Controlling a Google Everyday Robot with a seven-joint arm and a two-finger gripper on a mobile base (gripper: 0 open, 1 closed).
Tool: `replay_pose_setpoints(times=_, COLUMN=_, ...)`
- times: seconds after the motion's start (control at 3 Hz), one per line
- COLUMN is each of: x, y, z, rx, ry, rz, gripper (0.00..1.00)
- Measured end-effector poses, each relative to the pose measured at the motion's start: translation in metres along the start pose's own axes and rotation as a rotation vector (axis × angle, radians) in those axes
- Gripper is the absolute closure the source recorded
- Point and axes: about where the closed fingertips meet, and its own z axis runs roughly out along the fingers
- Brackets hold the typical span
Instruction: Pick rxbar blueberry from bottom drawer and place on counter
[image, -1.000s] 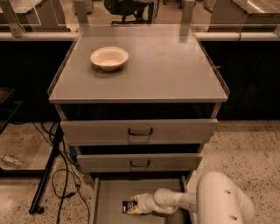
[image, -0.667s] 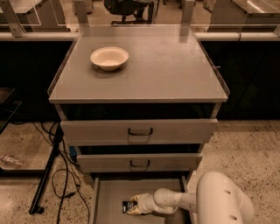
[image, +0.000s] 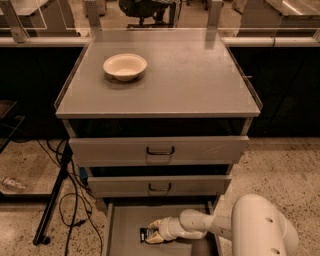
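Note:
The bottom drawer (image: 125, 225) is pulled open at the bottom of the view, showing its flat grey floor. The rxbar blueberry (image: 146, 235), a small dark wrapper with white lettering, is held in my gripper just above that floor near the middle. My gripper (image: 154, 231) reaches in from the right on a white arm, low over the drawer floor, with its pale fingertips at the right end of the bar, one above and one below it. The counter (image: 190, 75) is the grey cabinet top above.
A cream bowl (image: 125, 66) sits at the counter's back left. Two upper drawers with dark handles (image: 160, 150) are partly pulled out above the bottom one. A black stand and cables (image: 57, 195) are on the floor to the left. Chairs and desks stand behind.

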Motion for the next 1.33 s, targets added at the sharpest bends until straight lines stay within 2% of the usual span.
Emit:
replay_pose_setpoints(times=0.33, x=-0.033, y=-0.012, z=-0.045, rx=0.050, ry=-0.036, rz=-0.053, gripper=1.00)
replay_pose_setpoints(times=0.67, x=-0.061, y=-0.022, z=-0.098, rx=0.076, ry=-0.080, rz=-0.075, gripper=1.00)
replay_pose_setpoints(times=1.0, x=-0.084, y=-0.039, z=-0.151, rx=0.090, ry=-0.087, rz=-0.086, gripper=1.00)
replay_pose_setpoints(times=1.33, x=-0.102, y=-0.052, z=-0.212, rx=0.101, ry=-0.056, rz=-0.093, gripper=1.00)
